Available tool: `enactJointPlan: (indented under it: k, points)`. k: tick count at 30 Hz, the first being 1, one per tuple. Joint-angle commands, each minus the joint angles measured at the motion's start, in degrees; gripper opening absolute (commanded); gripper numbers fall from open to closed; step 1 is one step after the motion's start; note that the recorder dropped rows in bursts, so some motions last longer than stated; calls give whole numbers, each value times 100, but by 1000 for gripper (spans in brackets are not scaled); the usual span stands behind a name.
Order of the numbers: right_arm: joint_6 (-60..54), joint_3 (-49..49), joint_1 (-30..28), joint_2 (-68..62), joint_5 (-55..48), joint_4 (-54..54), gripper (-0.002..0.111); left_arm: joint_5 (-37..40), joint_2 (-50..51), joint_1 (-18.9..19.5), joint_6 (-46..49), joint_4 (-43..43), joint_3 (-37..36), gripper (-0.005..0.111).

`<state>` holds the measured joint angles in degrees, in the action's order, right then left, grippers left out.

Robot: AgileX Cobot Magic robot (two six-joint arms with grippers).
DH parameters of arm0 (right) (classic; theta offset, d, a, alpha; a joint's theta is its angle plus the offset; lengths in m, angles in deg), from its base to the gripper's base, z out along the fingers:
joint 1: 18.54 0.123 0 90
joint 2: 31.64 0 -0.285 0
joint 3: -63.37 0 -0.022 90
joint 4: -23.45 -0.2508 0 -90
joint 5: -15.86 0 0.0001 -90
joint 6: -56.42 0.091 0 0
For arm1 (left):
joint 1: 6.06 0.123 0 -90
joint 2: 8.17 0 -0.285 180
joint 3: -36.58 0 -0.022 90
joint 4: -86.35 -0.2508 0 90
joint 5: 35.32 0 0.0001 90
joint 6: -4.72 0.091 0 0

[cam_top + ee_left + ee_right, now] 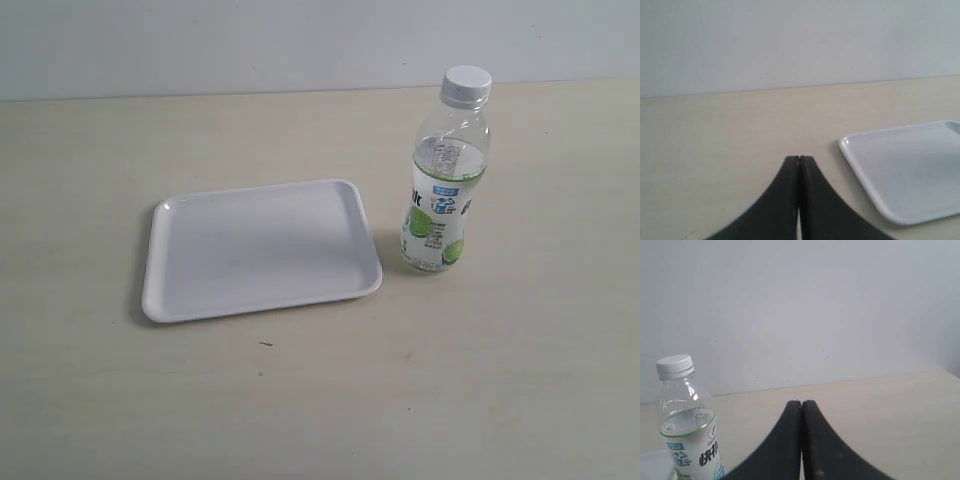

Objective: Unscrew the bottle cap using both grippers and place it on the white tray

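Unstarted: our left claw (799,159) and right claw (801,402) sat closed, empty; the bottle (445,190), three o'clock of the tray (260,250), needed gripping first.

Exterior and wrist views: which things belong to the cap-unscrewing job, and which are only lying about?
For the job: bottle cap, bottle, white tray, left tool, right tool, both shut and empty.
Only lying about: small dark speck on the table, near the tray.

The bottle (687,425) bears bold black Chinese characters, beginning 快.
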<state>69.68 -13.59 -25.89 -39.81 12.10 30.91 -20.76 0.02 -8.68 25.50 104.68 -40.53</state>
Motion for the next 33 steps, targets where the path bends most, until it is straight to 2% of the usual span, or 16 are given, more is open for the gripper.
enactJointPlan:
  k: [1,7,13,23,27,33]
  points:
    - [3,-26,3,38,47,2,0,-8,-40,9,4,19,-11,0]
    - [101,-26,3,38,114,-38,0,-8,-40,9,4,19,-11,0]
    - [807,-26,3,38,1019,-951,0,-8,-40,9,4,19,-11,0]
    - [898,-26,3,38,1577,-1057,0,-8,-40,9,4,19,-11,0]
    - [2463,-26,3,38,2530,-1355,0,-8,-40,9,4,19,-11,0]
    - [2071,18,3,38,2205,-1392,0,-8,-40,9,4,19,-11,0]
